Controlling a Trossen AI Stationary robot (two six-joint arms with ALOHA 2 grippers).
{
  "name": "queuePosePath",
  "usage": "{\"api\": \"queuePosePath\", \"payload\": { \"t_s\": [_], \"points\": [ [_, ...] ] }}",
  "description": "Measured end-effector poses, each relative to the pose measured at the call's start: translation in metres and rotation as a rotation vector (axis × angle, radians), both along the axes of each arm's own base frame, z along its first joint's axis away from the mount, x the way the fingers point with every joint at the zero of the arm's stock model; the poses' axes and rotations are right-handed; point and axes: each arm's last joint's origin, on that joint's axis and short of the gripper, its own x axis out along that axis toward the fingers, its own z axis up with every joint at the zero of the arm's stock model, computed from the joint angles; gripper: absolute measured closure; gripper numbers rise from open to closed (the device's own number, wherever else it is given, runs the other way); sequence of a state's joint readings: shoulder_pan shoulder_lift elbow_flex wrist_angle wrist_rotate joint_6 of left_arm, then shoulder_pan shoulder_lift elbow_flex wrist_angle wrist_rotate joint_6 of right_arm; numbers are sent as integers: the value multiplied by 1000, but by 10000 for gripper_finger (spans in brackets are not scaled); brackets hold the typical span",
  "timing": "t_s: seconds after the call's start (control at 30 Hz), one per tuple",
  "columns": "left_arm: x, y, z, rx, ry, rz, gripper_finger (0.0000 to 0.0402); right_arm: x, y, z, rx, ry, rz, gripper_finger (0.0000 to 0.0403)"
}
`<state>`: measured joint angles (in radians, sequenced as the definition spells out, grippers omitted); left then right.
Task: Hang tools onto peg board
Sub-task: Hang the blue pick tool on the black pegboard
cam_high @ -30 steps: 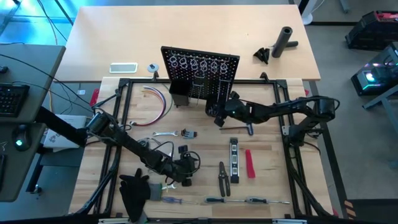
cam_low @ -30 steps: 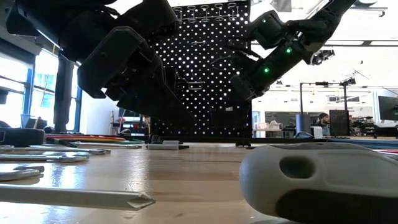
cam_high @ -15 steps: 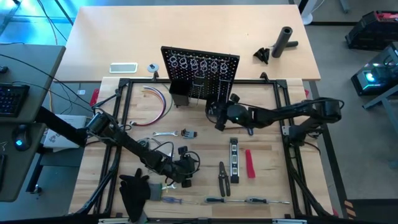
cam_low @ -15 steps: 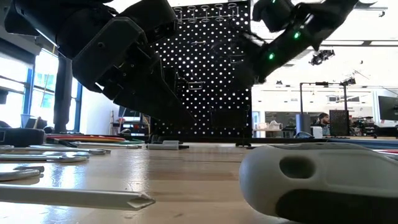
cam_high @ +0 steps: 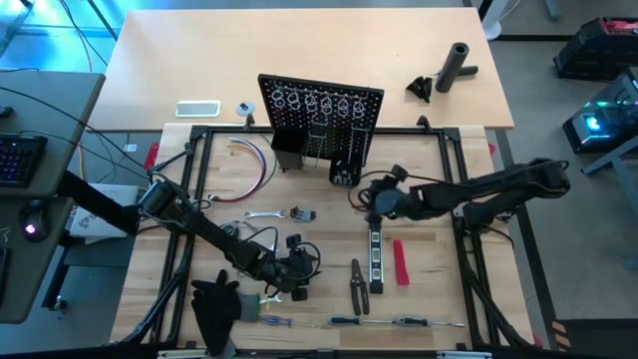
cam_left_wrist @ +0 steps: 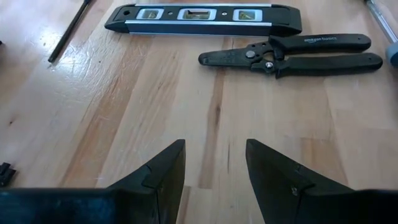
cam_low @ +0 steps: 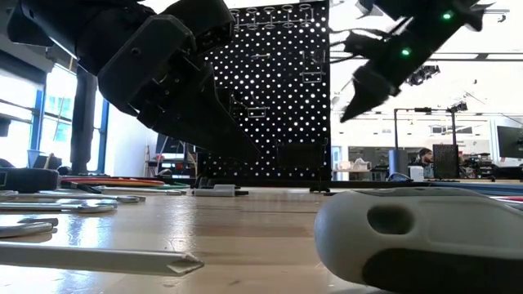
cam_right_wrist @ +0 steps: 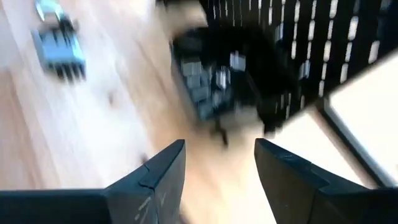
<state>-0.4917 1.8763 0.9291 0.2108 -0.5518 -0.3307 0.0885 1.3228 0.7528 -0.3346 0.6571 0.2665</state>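
While the left gripper (cam_high: 299, 271) sits low over the wooden table (cam_high: 429, 299) near its front edge, its 2 fingers (cam_left_wrist: 163, 174) stand spread with nothing between them, bare wood showing in the gap. Just ahead of those fingertips in the left wrist view lie the black-handled pliers (cam_left_wrist: 292, 55), and beyond them the black-yellow level (cam_left_wrist: 202, 18), both flat on the wood. Nearer the front edge than this gripper, small screwdrivers (cam_high: 344, 320) lie in a row, and a black glove-like cloth (cam_high: 214, 304) sits to its side.

Farther back, the right gripper (cam_high: 371, 199) hangs above the table, its fingers (cam_right_wrist: 163, 171) apart and empty. Just under it lies the far end of the level, with a red-handled tool (cam_high: 400, 261) beside that. Ahead of the right gripper stands the peg board (cam_high: 321, 115), upright, with a black bin (cam_high: 345, 174) at its foot holding small metal pieces. A silver wrench (cam_high: 263, 213) and a bundle of coloured wires (cam_high: 254, 160) lie between the left arm and the board.
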Motion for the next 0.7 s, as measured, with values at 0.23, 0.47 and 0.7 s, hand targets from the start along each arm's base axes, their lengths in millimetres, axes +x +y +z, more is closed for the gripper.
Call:
{"api": "queuePosePath", "payload": {
  "t_s": [0.23,0.47,0.7],
  "points": [
    [4,3,3,5,-29,-4,238,-14,3,-20,111,107,-79,215],
    [8,7,4,-8,-42,-18,238,-19,-24,-43,253,104,-37,215],
    [8,6,5,-13,-48,-30,238,-32,-50,-61,368,131,2,215]
  ]
}}
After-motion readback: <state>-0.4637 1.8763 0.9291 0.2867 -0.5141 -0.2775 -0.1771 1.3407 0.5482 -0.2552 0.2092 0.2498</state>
